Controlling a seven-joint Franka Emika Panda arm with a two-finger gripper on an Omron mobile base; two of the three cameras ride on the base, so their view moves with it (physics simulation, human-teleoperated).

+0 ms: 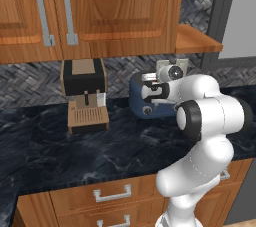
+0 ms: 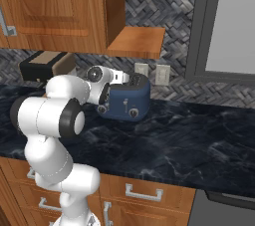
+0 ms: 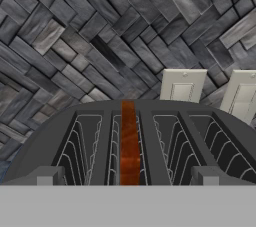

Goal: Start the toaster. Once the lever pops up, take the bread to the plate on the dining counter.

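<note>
On the left of the black counter (image 1: 60, 146) stands a black-and-tan coffee machine (image 1: 84, 93), well apart from the work and no part of it. To its right, against the woven grey wall, sits the dark-blue toaster (image 2: 127, 99), its long axis running left to right along the wall, with a round knob (image 2: 133, 113) low on its front face. Two pale wall outlets (image 2: 151, 73) sit just behind and to the right of it.

The gripper (image 1: 148, 85) hangs at the toaster's front, near the middle of its top edge, pointing across the toaster toward the wall. Its jaws are spread wide and hold nothing. In the hand view the two finger tips (image 3: 45, 176) stand either side of the slots, so the toaster lies straight ahead of the hand and just below it.

The toaster's top shows two pairs of wire-lined slots. Inside the second slot from the left runs a narrow orange-brown strip, which I take to be the bread (image 3: 129, 143) seen edge-on and sitting down inside; it could instead be a glowing element, and I cannot tell for sure.

The lever shows on the toaster's front face, beside the right knob. As the hand sits in front of the toaster, near its middle, the lever is probably close by, below the fingers; if so, the coming move is a downward press on that face. The slice comes out later, lifted straight up along the slot.
</note>
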